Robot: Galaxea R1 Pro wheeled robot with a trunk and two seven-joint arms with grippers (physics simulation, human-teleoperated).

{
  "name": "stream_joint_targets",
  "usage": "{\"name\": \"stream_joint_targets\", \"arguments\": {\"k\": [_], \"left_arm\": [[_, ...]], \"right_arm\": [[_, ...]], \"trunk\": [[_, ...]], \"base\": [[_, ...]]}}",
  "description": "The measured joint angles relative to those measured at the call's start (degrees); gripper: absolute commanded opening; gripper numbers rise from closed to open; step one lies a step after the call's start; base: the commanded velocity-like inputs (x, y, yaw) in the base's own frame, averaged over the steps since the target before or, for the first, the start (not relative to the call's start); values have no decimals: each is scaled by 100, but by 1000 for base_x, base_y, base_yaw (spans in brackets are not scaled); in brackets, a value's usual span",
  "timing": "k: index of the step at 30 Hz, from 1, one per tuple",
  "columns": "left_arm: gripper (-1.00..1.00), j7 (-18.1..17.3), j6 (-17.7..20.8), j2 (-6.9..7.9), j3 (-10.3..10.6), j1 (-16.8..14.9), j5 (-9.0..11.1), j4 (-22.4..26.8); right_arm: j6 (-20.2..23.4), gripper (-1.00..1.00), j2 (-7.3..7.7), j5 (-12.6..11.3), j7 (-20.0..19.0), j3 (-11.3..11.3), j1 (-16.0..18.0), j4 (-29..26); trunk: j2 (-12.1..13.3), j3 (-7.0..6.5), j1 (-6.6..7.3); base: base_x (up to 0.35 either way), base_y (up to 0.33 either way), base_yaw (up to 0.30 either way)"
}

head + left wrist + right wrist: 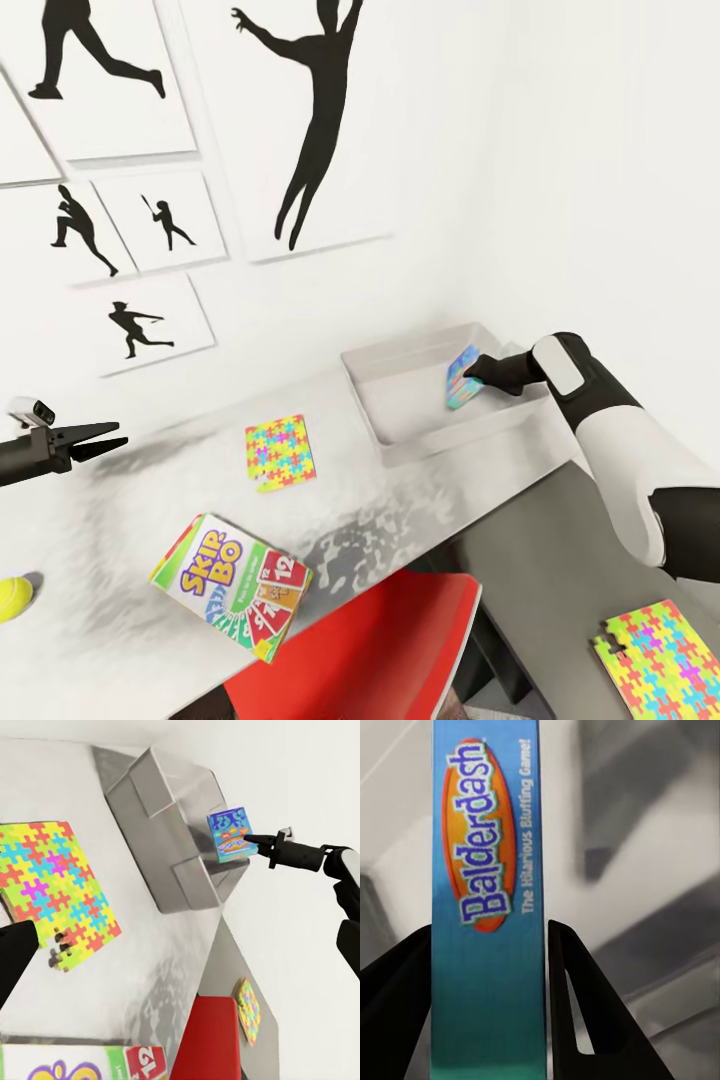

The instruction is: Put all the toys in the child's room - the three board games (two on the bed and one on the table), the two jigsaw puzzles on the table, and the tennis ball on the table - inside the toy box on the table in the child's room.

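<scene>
one small blue balderdash game box (462, 378) is pinched on its broad faces between the black jaws of the right gripper (478, 374), held on edge over the shallow pale grey toy box (400, 372) that stands on the long pale grey-white desk (130, 520) against the white wall; the right wrist view shows the two fingers (585, 1005) clamped on either side of the box's spine with the tray's grey walls blurred beyond it. the step in hand looks like the drop into the tray, and to do it well the box should come lower and well inside the sloping near wall before the jaws part, so that it lands flat on the tray floor rather than tipping over the rim; a slight turn of the wrist toward level would help it settle and leave room for the bigger boxes. the left gripper (98, 440) hangs over the desk well apart from the tray with its jaws spread and nothing between them. waiting on the desk are a thin multicolour jigsaw square (280, 452) just beside the tray, the green-edged skip-bo cardboard box (232, 585) near the front edge, and the small fuzzy yellow-green tennis ball (14, 598) at the far left. a second multicolour jigsaw square (664, 660) lies on the lower dark grey cabinet (540, 570), beside a red chair seat (370, 650)
</scene>
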State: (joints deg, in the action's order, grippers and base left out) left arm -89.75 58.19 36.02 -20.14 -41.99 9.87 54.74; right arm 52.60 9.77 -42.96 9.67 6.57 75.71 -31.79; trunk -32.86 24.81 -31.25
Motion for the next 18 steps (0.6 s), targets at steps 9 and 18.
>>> {"name": "stream_joint_targets", "arguments": {"k": [9,18], "left_arm": [[100,0,0,7,0,1,-1,1],[100,0,0,8,2,0,-1,1]], "right_arm": [[-26,-100,7,-1,-5,130,0,-4],[-38,-100,14,0,-5,138,46,-21]], "trunk": [[0,84,0],[0,167,0]], "base": [[0,0,0],[0,0,0]]}}
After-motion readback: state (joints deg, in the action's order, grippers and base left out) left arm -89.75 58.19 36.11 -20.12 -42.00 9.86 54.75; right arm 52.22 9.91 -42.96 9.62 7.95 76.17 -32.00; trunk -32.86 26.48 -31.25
